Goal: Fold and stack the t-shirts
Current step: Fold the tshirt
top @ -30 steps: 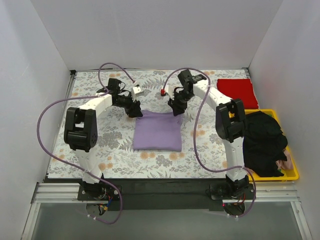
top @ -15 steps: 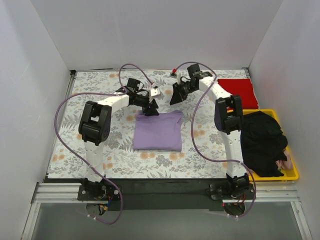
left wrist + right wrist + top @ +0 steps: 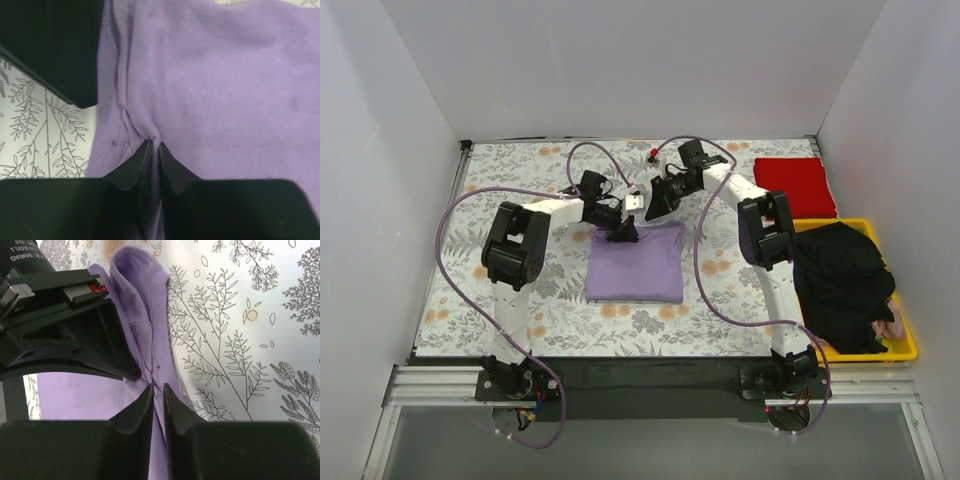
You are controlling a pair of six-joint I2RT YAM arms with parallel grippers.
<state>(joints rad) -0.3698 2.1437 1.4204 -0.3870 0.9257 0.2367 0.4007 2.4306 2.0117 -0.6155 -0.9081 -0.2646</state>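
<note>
At centre, the lavender t-shirt (image 3: 635, 268) is pinched at its far edge by the closed left gripper (image 3: 623, 233) and right gripper (image 3: 654, 206) — drawn nearer together than a second ago — so a fold is judged begun.

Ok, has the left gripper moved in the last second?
Yes. The left gripper has slid right along the far edge of the purple shirt, toward the red shirt, which has stayed put.

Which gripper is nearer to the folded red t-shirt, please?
Right. The right gripper pinches the lavender t-shirt's far edge, left of the red t-shirt; the left gripper sits farther left.
</note>
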